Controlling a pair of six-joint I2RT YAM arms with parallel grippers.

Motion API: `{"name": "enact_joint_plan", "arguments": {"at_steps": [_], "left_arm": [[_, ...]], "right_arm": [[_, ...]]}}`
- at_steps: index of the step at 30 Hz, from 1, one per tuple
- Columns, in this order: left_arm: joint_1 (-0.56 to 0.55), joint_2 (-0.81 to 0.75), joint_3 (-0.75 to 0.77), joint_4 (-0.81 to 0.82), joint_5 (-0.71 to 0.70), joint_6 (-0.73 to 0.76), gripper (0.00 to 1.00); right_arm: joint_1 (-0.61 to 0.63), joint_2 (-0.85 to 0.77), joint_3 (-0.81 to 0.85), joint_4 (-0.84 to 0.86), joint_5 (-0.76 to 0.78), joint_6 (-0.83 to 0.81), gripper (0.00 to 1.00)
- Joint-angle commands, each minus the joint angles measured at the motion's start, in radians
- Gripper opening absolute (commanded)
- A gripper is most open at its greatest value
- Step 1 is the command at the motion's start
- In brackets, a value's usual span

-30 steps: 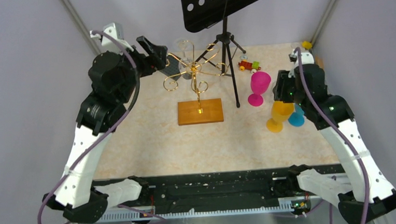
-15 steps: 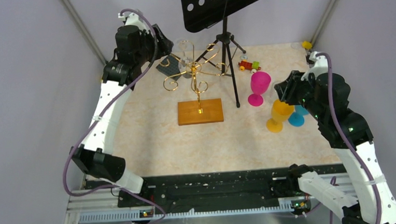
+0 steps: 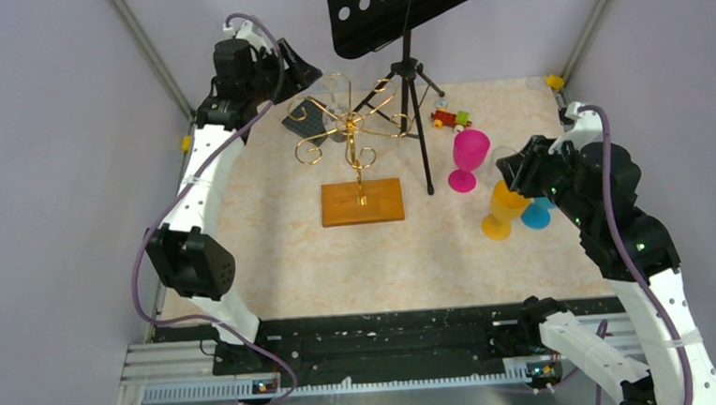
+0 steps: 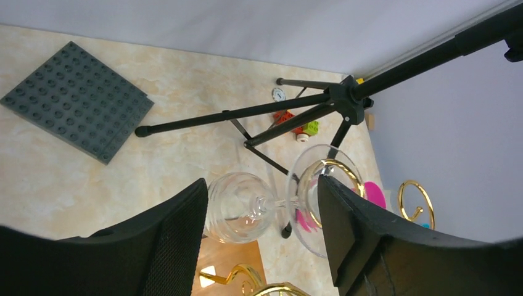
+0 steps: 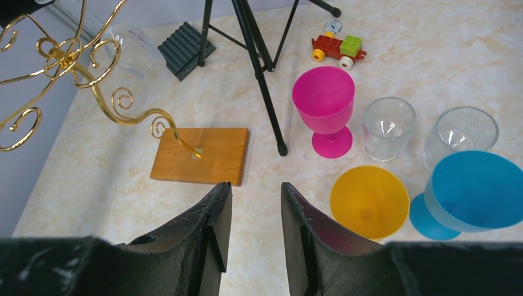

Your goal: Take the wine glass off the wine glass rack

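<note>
One wine glass (image 4: 242,207) on the rack (image 3: 362,202); three coloured goblets (image 5: 324,98) stand apart.

Robot lab test cell, plain lilac walls (image 3: 43,184), marble-look table (image 3: 339,260), black mounting rail (image 3: 391,337)

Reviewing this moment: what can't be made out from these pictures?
- Left wrist: whether the left gripper touches the wine glass; depth is unreadable.
- Top external: how the wine glass hangs on the wine glass rack; too small and transparent.
- Top external: the music stand desk, cut off by the upper edge.
</note>
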Motion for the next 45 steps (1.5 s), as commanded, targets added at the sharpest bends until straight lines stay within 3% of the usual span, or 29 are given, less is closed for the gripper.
{"name": "enact_joint_plan", "arguments": {"at_steps": [1,6,16,24,30,33,45], "left_arm": [[0.055,0.022,0.016,0.113,0.194,-0.153,0.65],[0.078,0.046,0.008,0.165,0.302,-0.237,0.53],[0.084,0.088,-0.046,0.311,0.48,-0.429,0.5],[0.084,0.082,-0.09,0.359,0.505,-0.476,0.28],[0.084,0.073,-0.098,0.38,0.514,-0.496,0.0],[0.084,0.064,-0.101,0.401,0.517,-0.523,0.0],[0.087,0.01,-0.198,0.761,0.507,-0.796,0.0]], "right_arm": [[-0.007,-0.01,-0.017,0.025,-0.014,0.024,0.36],[-0.007,-0.008,-0.027,0.034,-0.027,0.033,0.34],[-0.006,-0.016,-0.032,0.038,-0.025,0.038,0.34],[-0.006,-0.018,-0.057,0.066,-0.053,0.061,0.31],[-0.006,-0.021,-0.061,0.071,-0.054,0.064,0.31],[-0.007,-0.023,-0.065,0.071,-0.053,0.065,0.3],[-0.007,-0.034,-0.071,0.072,-0.053,0.074,0.3]]}}
